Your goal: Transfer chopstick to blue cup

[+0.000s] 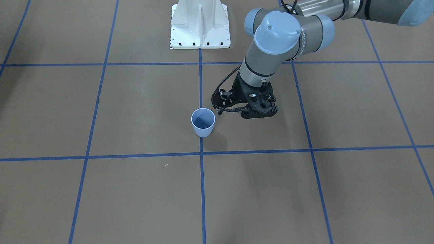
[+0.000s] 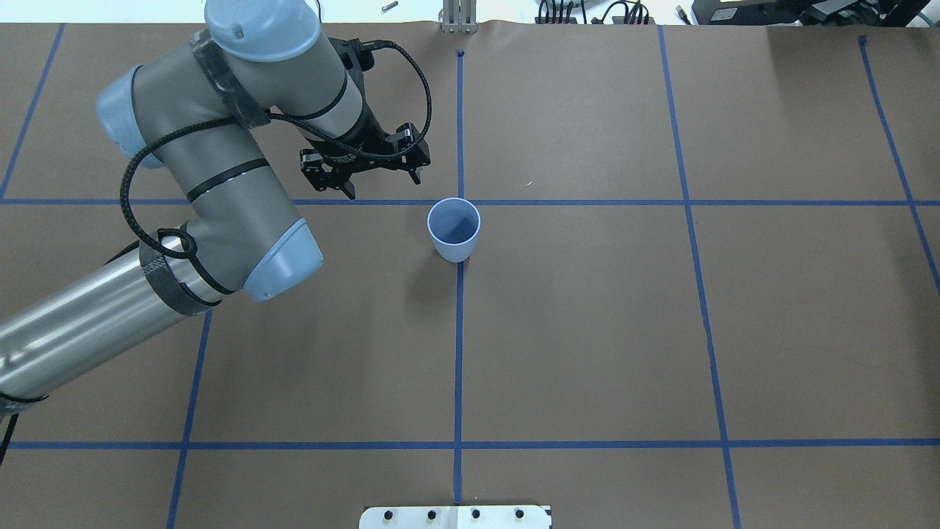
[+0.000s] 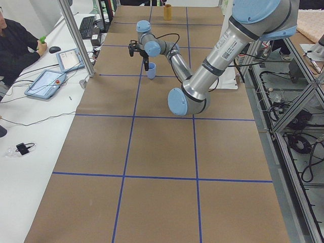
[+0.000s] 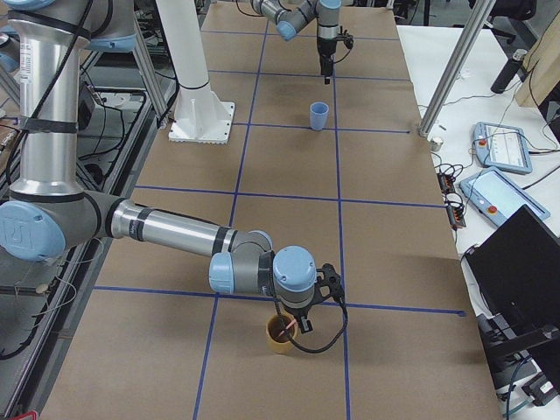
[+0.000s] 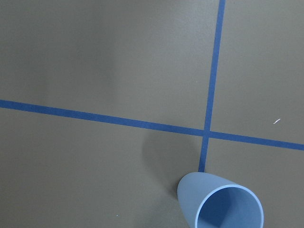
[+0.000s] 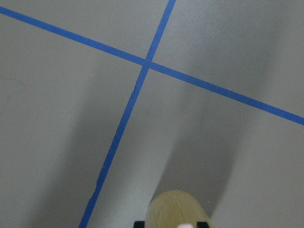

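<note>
Left grip open, right grip partly closed: left gripper [image 2: 363, 165] near blue cup [image 2: 454, 229], right gripper [image 4: 303, 324] over tan cup [image 4: 278, 343]

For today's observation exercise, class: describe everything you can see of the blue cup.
The blue cup is a plain light-blue tumbler, plastic by its look, tapering from a wide round rim to a narrower base. It stands upright, mouth up, with nothing seen inside. It sits on the brown paper-covered table, over a blue tape line just beside a crossing. Nothing else touches it.
</note>
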`<state>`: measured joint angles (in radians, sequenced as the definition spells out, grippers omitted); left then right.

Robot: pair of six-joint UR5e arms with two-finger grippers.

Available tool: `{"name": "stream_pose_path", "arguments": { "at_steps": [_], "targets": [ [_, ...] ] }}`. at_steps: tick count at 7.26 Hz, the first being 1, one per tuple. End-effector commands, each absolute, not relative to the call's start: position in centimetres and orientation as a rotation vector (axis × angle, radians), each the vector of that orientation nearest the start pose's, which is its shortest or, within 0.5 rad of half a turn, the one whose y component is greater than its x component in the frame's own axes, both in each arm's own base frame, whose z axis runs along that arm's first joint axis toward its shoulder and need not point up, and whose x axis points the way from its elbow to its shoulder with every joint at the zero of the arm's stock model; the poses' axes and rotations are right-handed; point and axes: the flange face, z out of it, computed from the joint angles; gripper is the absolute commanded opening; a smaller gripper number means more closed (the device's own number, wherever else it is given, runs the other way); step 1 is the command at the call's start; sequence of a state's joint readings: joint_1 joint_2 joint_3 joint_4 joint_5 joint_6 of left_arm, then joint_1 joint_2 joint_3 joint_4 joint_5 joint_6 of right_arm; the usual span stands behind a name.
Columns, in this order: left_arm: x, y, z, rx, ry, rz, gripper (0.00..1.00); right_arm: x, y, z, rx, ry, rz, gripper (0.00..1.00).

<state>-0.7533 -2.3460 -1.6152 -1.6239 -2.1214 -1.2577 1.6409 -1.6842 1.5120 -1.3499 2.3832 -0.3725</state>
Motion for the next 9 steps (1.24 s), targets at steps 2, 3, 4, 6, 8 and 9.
{"name": "stream_pose_path", "arguments": {
  "at_steps": [2, 3, 4, 6, 8, 9],
  "targets": [
    [45.2, -53.3, 15.8, -0.012, 0.991, -0.163, 0.98, 9.3, -44.0, 71.4, 0.224, -0.772, -0.306, 0.45],
    [45.2, -53.3, 15.8, -0.011, 0.992, -0.163, 0.98, 9.2, -44.0, 71.5, 0.224, -0.772, -0.304, 0.43],
    [45.2, -53.3, 15.9, -0.012, 0.991, -0.163, 0.98, 9.2, -44.0, 71.5, 0.224, -0.772, -0.306, 0.3],
    [45.2, -53.3, 15.9, -0.013, 0.989, -0.164, 0.98, 9.3, -44.1, 71.2, 0.233, -0.77, -0.309, 0.0],
    [45.2, -53.3, 15.8, -0.013, 0.991, -0.162, 0.98, 10.3, -44.0, 70.9, 0.247, -0.767, -0.293, 0.0],
    [45.1, -53.3, 15.7, -0.013, 0.992, -0.163, 0.98, 11.8, -43.8, 70.2, 0.273, -0.759, -0.265, 0.0]
  ]
}}
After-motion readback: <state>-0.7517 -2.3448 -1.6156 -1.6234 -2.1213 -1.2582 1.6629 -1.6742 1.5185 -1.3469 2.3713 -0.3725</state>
